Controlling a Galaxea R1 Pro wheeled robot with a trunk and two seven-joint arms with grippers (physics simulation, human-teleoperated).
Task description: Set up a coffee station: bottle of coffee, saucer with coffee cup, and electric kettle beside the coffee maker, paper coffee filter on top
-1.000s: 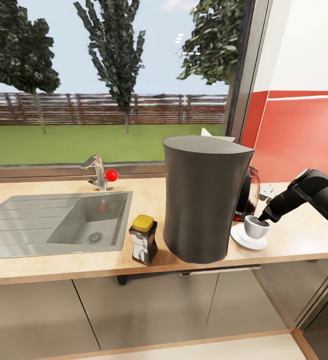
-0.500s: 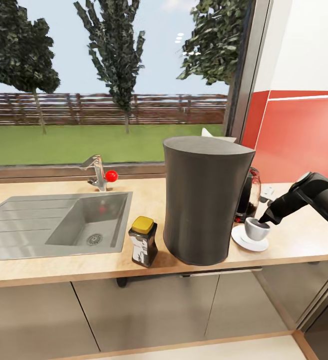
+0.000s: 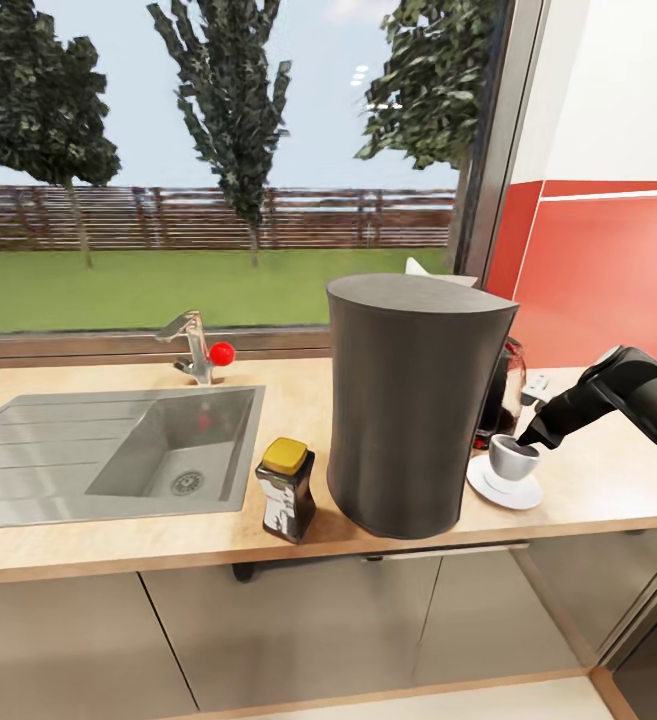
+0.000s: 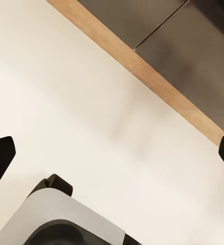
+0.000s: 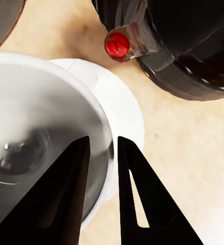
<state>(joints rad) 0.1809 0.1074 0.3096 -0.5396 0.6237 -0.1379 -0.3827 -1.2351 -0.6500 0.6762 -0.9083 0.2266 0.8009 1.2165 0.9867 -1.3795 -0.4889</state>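
The tall charcoal coffee maker point(image 3: 408, 400) stands on the pale countertop point(image 3: 598, 485), with the white tip of the paper coffee filter point(image 3: 424, 268) showing on top of it. At its left stands the bottle of coffee point(image 3: 288, 490) with a yellow lid. To its right the coffee cup point(image 3: 513, 460) is held just above the saucer point(image 3: 503, 490). The dark electric kettle point(image 3: 498, 395) stands just behind them. My right gripper point(image 3: 528, 437) is shut on the cup's rim, one finger inside and one outside point(image 5: 103, 142). In the right wrist view the cup point(image 5: 40, 132), saucer point(image 5: 125, 112) and kettle point(image 5: 183, 46) are close. My left gripper point(image 4: 114, 153) hangs open over the floor.
A steel sink point(image 3: 118, 450) with a faucet point(image 3: 200, 345) fills the counter's left part. A red wall panel point(image 3: 608, 270) rises behind the right end, and a window runs along the back. Glossy cabinet fronts point(image 3: 288, 620) lie under the counter.
The head view has shifted slightly. My right gripper stays on the cup's rim, and the cup stays above the saucer.
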